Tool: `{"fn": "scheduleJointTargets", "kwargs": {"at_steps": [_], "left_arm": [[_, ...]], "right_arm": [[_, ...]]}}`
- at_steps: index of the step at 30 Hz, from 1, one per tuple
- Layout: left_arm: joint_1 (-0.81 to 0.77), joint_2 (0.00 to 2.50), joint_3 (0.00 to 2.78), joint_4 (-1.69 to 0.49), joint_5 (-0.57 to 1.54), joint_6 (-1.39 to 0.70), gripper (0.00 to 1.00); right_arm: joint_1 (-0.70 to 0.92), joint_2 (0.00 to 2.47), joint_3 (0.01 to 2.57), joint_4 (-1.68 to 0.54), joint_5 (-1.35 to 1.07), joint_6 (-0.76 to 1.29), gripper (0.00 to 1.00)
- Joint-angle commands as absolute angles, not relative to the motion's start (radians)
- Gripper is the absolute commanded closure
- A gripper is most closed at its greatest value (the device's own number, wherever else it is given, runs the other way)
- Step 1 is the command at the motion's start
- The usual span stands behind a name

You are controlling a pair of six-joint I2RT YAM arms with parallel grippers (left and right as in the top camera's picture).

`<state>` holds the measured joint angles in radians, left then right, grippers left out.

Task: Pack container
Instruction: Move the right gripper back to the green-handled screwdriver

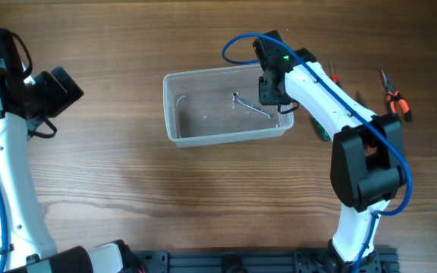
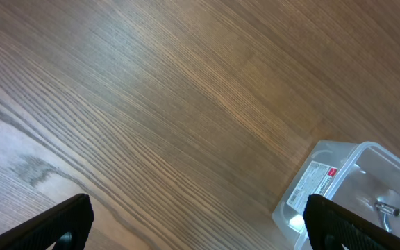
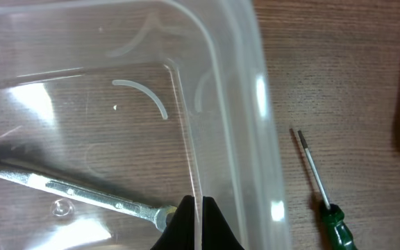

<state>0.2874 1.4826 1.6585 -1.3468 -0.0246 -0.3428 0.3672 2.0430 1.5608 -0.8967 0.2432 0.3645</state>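
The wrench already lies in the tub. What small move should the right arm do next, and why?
Probably lift the right pincer clear of the tub and swing right toward the green-handled screwdriver. The wrench lies inside, the screwdriver is outside on the table beside it.

White sticker [image 2: 312,183] on the outer end wall of the container [image 2: 356,161], small red mark [image 2: 332,173] at one corner, lines of print too small to read, no other text, brand or number legible anywhere
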Motion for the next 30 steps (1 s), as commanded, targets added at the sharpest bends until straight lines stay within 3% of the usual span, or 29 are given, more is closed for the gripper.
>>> {"fn": "scheduleJointTargets", "kwargs": {"at_steps": [1,7,12,13,14,16,17,22,30], "left_arm": [[0.286,1.473,1.669,-1.348,-0.009,-0.348,0.0],[0.286,1.473,1.669,-1.348,-0.009,-0.348,0.0],[0.286,1.473,1.669,-1.348,-0.008,-0.348,0.0],[0.286,1.473,1.669,-1.348,-0.008,-0.345,0.0],[0.285,1.473,1.669,-1.348,-0.008,-0.343,0.0],[0.277,1.473,1.669,-1.345,0.021,-0.289,0.0],[0.267,1.473,1.669,-1.343,0.031,-0.274,0.0],[0.167,1.473,1.669,-1.332,0.036,-0.212,0.0],[0.008,1.473,1.669,-1.29,0.033,-0.209,0.0]], "right_arm": [[0.358,2.021,1.583,-0.897,0.232,0.399,0.96],[0.359,2.02,1.587,-0.87,0.215,0.305,0.95],[0.361,1.988,1.69,-0.88,0.12,0.174,0.8],[0.361,1.967,1.723,-0.881,0.117,0.175,0.73],[0.361,1.94,1.754,-0.884,0.109,0.176,0.55],[0.36,1.874,1.821,-0.896,0.105,0.123,0.1],[0.36,1.843,1.845,-0.902,0.109,0.081,0.0],[0.269,1.685,1.918,-1.031,0.136,0.19,0.0],[0.113,1.666,1.868,-1.336,0.081,0.048,0.0]]}}
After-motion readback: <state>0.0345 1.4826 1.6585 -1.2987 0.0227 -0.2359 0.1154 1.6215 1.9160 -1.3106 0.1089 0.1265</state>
